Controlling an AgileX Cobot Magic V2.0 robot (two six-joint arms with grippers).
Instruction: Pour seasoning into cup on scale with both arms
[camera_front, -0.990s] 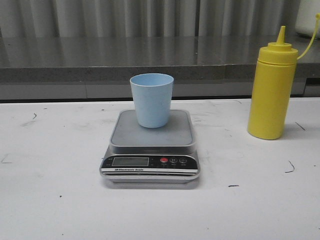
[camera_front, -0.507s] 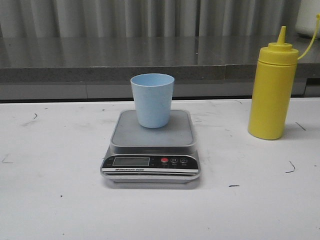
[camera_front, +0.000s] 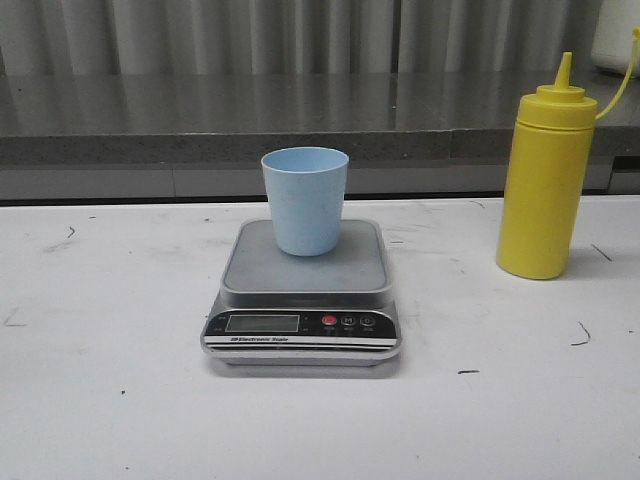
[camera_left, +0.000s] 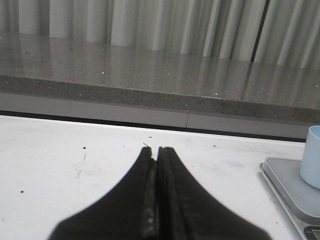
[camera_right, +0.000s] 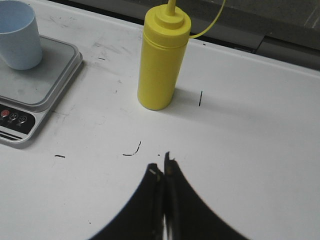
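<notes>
The pale blue cup stands upright on the silver scale at the table's middle. The yellow seasoning bottle stands upright to the right, its cap on. Neither gripper shows in the front view. In the left wrist view my left gripper is shut and empty above bare table, with the cup and the scale off to one side. In the right wrist view my right gripper is shut and empty, a short way in front of the bottle, with the cup on the scale.
A white table with small dark marks carries everything. A grey stone ledge runs along the back with a curtain behind it. A thin yellow tether loops from the bottle's cap.
</notes>
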